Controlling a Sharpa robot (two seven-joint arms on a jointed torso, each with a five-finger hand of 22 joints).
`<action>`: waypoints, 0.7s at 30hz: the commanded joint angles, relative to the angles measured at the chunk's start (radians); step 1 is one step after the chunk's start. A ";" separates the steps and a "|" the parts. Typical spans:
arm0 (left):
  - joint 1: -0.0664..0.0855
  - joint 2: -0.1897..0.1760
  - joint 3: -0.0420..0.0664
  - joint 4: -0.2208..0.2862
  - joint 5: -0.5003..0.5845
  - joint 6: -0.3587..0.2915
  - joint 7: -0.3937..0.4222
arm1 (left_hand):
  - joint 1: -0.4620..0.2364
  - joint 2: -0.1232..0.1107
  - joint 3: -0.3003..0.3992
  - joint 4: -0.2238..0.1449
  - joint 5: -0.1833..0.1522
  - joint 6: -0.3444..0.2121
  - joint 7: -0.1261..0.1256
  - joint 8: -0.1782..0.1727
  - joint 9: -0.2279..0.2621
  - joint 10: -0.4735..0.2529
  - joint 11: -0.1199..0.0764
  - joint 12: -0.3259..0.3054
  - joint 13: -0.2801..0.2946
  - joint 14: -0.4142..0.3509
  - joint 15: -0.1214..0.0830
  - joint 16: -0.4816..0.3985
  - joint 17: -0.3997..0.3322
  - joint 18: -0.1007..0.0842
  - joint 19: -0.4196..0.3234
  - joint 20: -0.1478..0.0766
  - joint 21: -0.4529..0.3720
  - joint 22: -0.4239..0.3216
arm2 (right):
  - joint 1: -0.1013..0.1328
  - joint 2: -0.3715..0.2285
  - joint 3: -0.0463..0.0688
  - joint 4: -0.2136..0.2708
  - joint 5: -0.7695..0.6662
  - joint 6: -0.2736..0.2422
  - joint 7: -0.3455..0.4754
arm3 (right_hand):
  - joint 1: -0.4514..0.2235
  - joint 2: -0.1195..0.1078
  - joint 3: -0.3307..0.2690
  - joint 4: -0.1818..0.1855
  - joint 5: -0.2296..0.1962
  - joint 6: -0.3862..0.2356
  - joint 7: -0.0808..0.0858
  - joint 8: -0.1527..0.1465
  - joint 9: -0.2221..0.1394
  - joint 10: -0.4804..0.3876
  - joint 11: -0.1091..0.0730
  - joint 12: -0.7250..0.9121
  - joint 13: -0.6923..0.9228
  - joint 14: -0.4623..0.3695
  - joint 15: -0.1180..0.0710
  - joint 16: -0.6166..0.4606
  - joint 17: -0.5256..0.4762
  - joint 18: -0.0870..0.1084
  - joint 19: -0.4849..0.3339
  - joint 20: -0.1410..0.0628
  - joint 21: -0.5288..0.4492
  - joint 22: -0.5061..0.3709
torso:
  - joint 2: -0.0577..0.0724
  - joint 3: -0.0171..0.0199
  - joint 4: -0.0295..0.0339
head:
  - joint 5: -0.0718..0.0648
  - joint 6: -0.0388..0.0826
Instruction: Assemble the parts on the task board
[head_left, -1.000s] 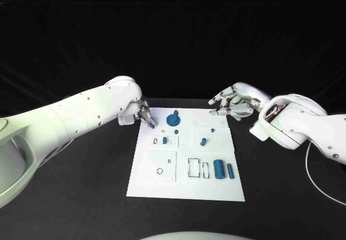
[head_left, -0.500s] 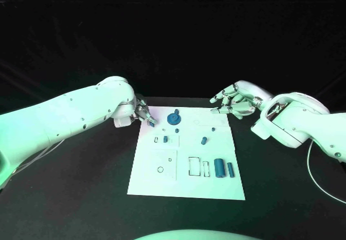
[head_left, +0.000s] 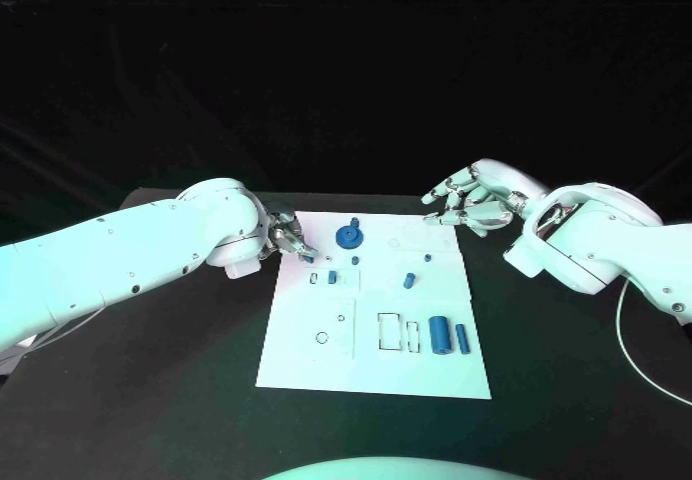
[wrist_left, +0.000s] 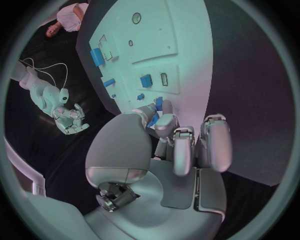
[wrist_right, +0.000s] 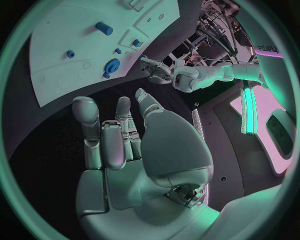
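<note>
The white task board (head_left: 372, 375) lies flat in the middle of the black counter (head_left: 159, 400), its long side running away from the robot.

Left hand (head_left: 284, 238): positioned at the far left corner of the board. In the left wrist view its fingers (wrist_left: 164, 123) are curled in and pinch a small blue part (wrist_left: 155, 111) at their tips, just above the board's edge.

Right hand (head_left: 469, 207): held above the counter just beyond the far right corner of the board. Its fingers (wrist_right: 102, 131) are spread apart and grasp nothing; the right wrist view shows the palm bare.

Parts on the board:
- A round blue gear-like part (head_left: 348, 237) sits near the far edge, close to the left hand.
- A small blue block (head_left: 332, 277) lies left of centre, with a smaller blue piece (head_left: 355, 261) just beyond it.
- A short blue peg (head_left: 410, 280) lies right of centre; a tiny blue piece (head_left: 424, 258) is near it, farther away.
- A wide blue cylinder (head_left: 438, 336) and a narrow blue cylinder (head_left: 462, 338) lie side by side at the right edge, apart from each other.
- Beside the wide cylinder are two rectangular outlines (head_left: 388, 333) on the board; a small ring outline (head_left: 320, 339) is on the left side.
</note>
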 joint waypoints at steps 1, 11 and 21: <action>-0.019 -0.007 -0.001 0.024 -0.085 -0.085 0.073 | -0.005 0.003 0.110 -0.102 -0.005 0.001 -0.008 0.005 0.001 0.004 -0.001 0.003 0.000 0.103 0.000 0.002 0.263 -0.003 0.040 -0.002 0.006 0.088 | 0.000 0.000 0.000 0.001 0.001 0.004 0.007 | -0.004 0.009 0.001 0.005 0.004 -0.001 0.004 0.002 -0.001 -0.005 0.002 -0.005 -0.001 0.030 -0.004 -0.004 -0.001 0.008 -0.008 0.001 -0.005 -0.001 | 0.000 -0.0013 0.0006 | 0.001 -0.003; -0.048 -0.013 -0.004 0.052 -0.210 -0.055 0.081 | -0.005 0.002 0.112 -0.102 -0.005 0.000 -0.008 0.006 0.001 0.002 -0.001 -0.001 -0.005 0.103 -0.001 0.002 0.263 -0.002 0.040 -0.002 0.004 0.086 | 0.000 0.002 0.000 -0.003 0.002 0.002 0.008 | -0.002 0.010 0.001 0.005 0.003 0.000 0.004 0.002 -0.001 -0.005 0.001 -0.005 -0.002 0.030 -0.004 -0.004 0.000 0.008 -0.008 0.001 -0.005 -0.002 | 0.001 0.0019 -0.0039 | 0.003 -0.003; -0.051 -0.015 -0.005 0.061 -0.249 0.056 0.075 | -0.006 0.000 0.114 -0.103 -0.006 0.001 -0.008 0.006 0.001 0.000 -0.001 -0.006 -0.011 0.103 -0.001 0.002 0.263 -0.002 0.038 -0.002 0.001 0.083 | 0.000 0.003 0.000 -0.005 0.003 0.000 0.011 | 0.001 0.011 0.002 0.004 0.002 -0.001 0.004 0.002 -0.001 -0.005 0.001 -0.005 -0.003 0.030 -0.004 -0.004 -0.001 0.008 -0.008 0.001 -0.006 -0.002 | 0.001 0.0009 -0.0018 | 0.000 -0.008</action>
